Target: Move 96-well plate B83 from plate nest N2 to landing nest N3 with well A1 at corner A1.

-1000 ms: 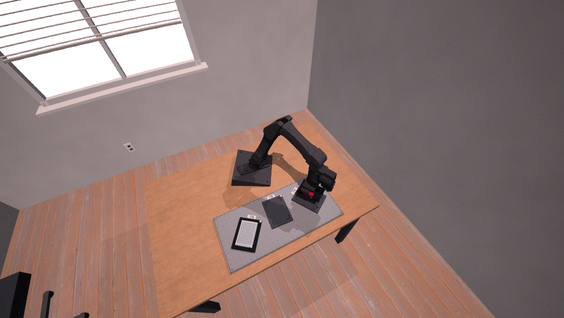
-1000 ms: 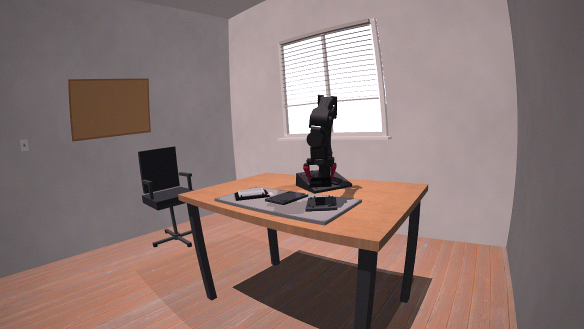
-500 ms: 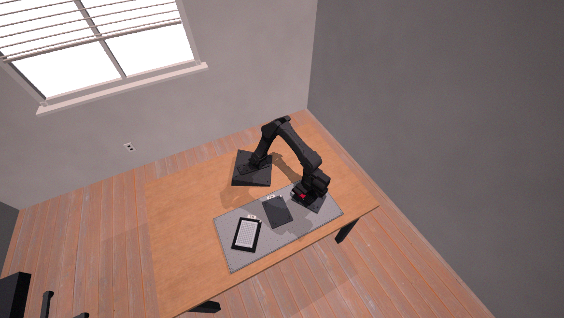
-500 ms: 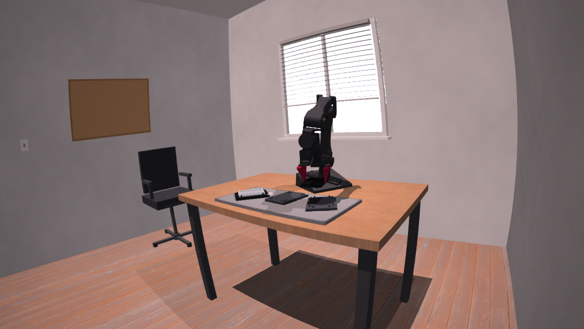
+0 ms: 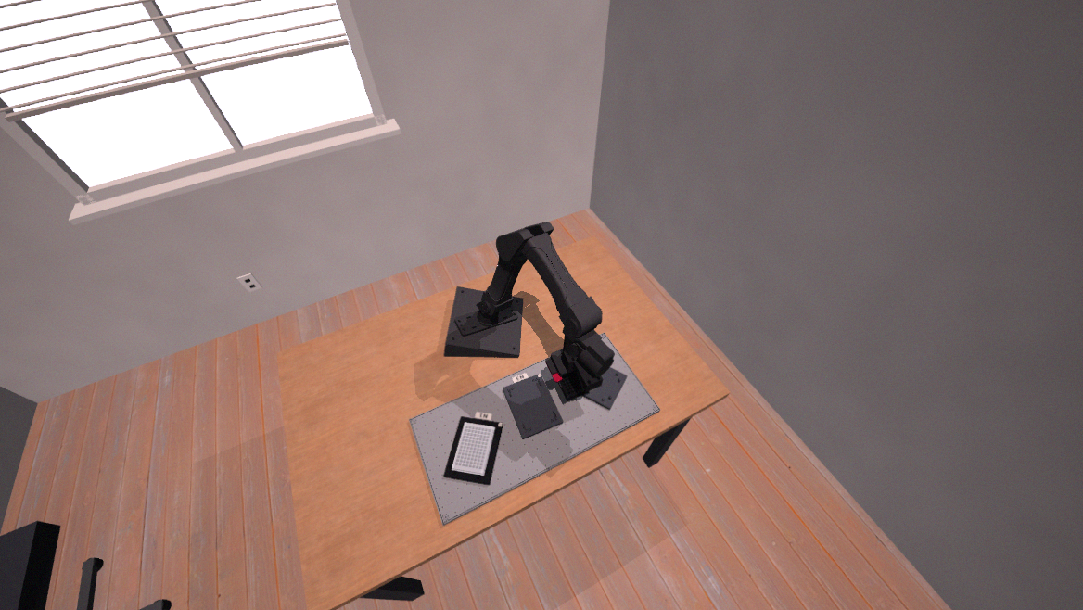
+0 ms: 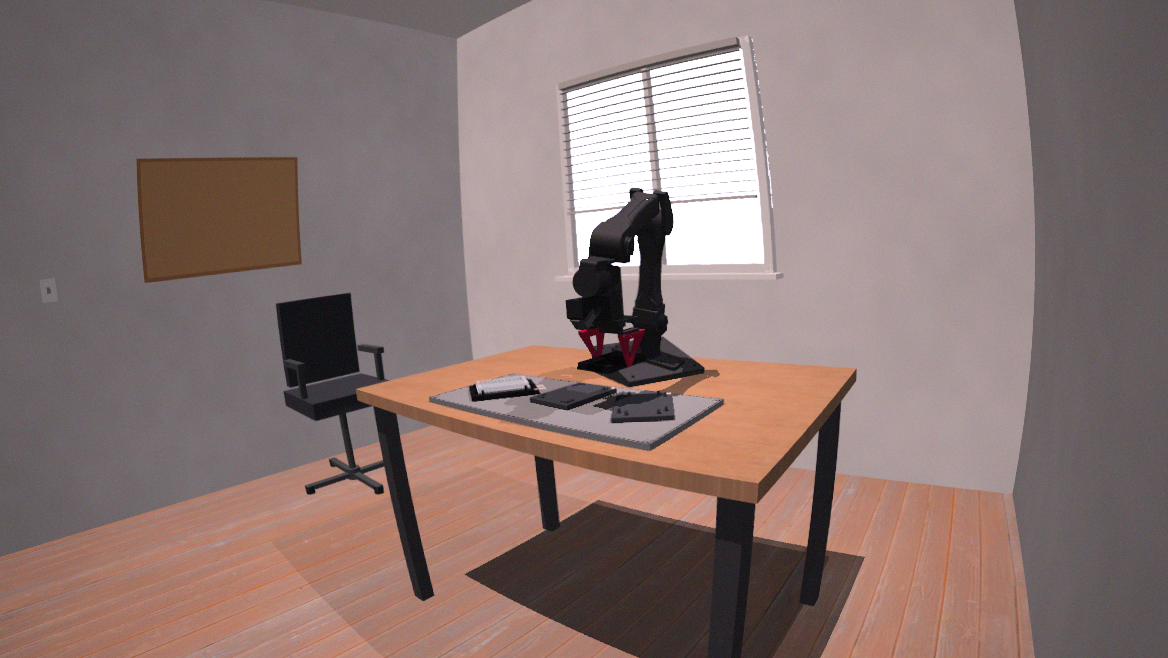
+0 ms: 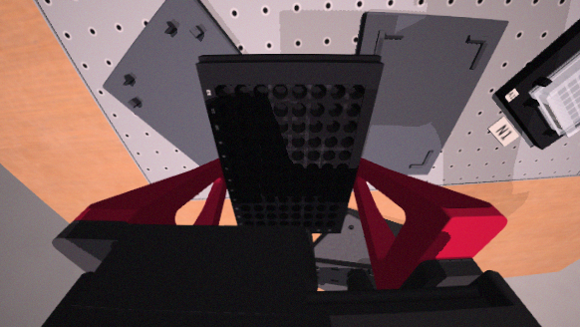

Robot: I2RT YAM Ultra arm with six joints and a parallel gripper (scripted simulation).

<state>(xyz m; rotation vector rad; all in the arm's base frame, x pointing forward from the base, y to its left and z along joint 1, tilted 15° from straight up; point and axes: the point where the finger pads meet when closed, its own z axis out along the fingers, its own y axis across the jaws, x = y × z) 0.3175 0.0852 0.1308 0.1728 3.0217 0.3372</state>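
My gripper (image 7: 289,163) with red fingers is shut on the long sides of the black 96-well plate B83 (image 7: 289,150) and holds it in the air above the grey deck. In the top view the gripper (image 5: 564,378) hangs over the deck's back part, between the empty right nest N2 (image 5: 609,387) and the middle landing nest N3 (image 5: 532,406). In the wrist view N3 (image 7: 429,90), with corner locators, lies just right of the held plate, and N2 (image 7: 164,90), with pegs, lies to its left. White plate B38 (image 5: 473,448) sits on nest N1 (image 7: 535,109).
The perforated grey deck (image 5: 530,431) lies on a wooden table. The arm's base plate (image 5: 485,322) stands behind the deck. An N1 label (image 7: 503,132) lies on the deck beside N1. An office chair (image 6: 326,367) stands off the table's left.
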